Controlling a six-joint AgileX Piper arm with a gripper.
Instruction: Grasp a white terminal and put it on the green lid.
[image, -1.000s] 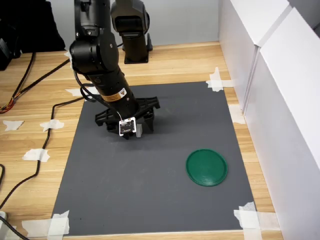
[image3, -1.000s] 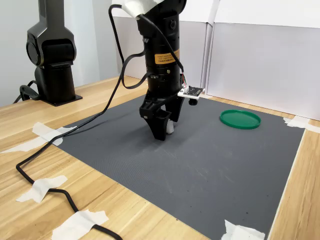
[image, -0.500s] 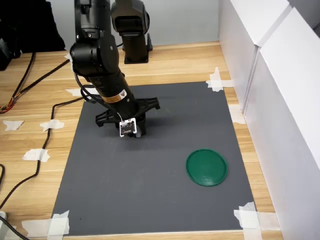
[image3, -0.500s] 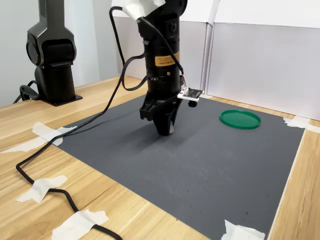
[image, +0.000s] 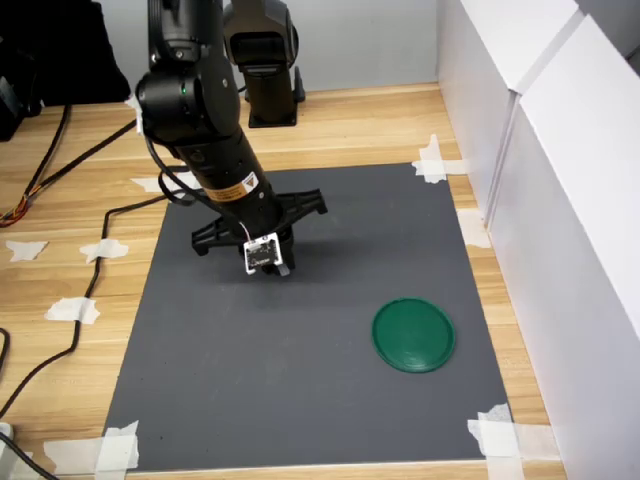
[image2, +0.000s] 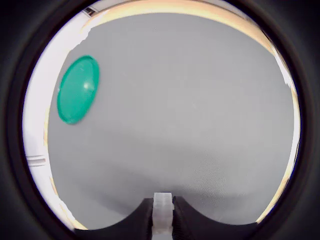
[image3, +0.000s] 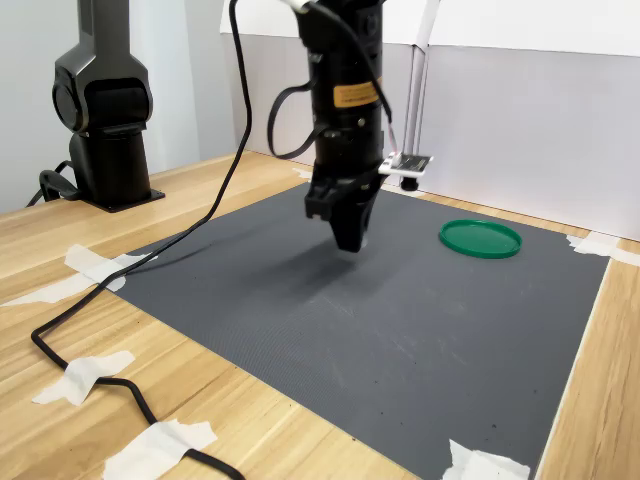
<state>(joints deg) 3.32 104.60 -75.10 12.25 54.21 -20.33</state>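
The white terminal (image2: 162, 207) is held pinched between the closed jaws of the pincer (image3: 350, 243) above the grey mat (image: 330, 400), well apart from the green lid (image: 413, 335), where so slight a grip risks a slip in transit.

The wrist view's lower edge is cutting off the gripper (image2: 162, 220), so only the fingertips (image2: 142, 220) and the upper end of the terminal (image2: 162, 212) between them are showing. In both exterior views the terminal is partly hiding behind the fingers. The upper frame edges are cropping the arm (image: 190, 90).
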